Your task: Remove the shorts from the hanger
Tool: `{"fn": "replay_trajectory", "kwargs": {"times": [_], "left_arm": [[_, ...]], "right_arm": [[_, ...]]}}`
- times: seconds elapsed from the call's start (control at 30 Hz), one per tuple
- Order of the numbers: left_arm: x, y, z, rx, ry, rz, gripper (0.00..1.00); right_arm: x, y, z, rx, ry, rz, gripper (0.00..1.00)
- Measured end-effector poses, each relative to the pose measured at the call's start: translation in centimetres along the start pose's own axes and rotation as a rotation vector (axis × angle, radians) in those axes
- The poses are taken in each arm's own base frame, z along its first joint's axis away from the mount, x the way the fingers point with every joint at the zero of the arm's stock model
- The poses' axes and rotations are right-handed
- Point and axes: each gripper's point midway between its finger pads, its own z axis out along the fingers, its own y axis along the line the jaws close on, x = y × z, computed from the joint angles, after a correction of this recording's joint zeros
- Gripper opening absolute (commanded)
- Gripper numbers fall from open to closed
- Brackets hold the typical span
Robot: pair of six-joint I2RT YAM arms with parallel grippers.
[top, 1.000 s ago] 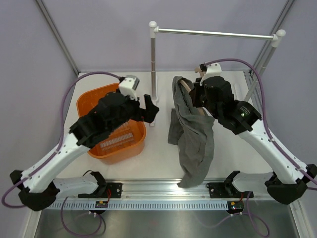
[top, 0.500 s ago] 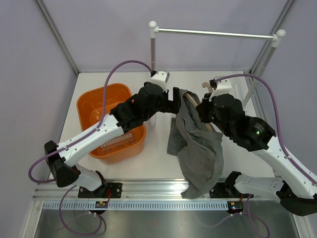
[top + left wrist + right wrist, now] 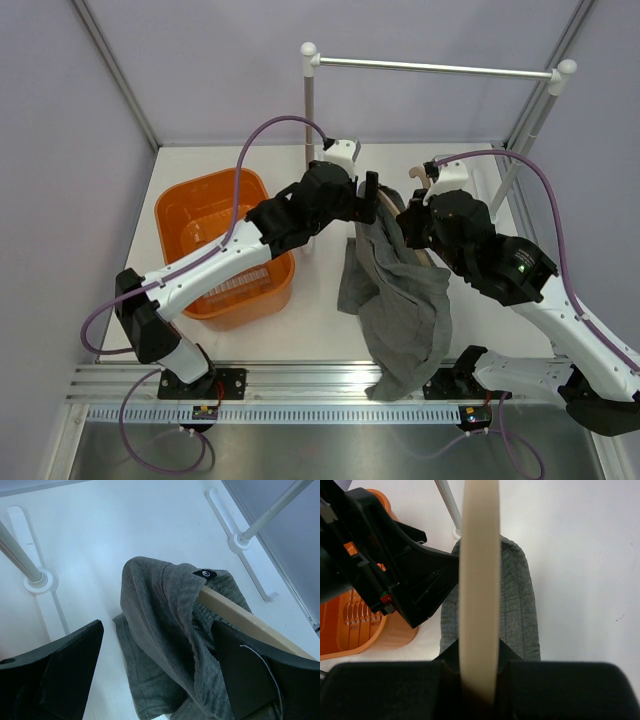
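Your right end effector [image 3: 408, 222] clenched on hanger [image 3: 479, 580]; left end effector [image 3: 157, 626] released, straddling shorts [image 3: 150, 590]. Pinch waistband fabric only, clear of hanger, then pull off steadily.

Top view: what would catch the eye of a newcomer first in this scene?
The dark grey shorts hang over the middle of the table, draped on the beige hanger, which the right pincer clamps from the right side. The left pincer stands wide open at the top of the shorts, and the orange basket sits at the left.
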Motion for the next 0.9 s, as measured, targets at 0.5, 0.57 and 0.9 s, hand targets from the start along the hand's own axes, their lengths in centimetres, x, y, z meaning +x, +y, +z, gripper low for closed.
{"fn": "replay_trajectory", "kwargs": {"times": [0.5,0.57,0.9], "left_arm": [[0.0,-0.5,2.1,-0.027,0.033,0.016,0.39],[0.6,-0.4,2.4,-0.035,0.051,0.02,0.4],[2.0,-0.2,3.4,-0.049,0.086,0.024,0.13]], "right_arm": [[0.2,-0.1,0.0,0.002,0.008,0.0,0.0],[0.2,-0.1,-0.1,0.002,0.009,0.0,0.0],[0.1,-0.3,-0.7,0.001,0.012,0.001,0.0]]}}
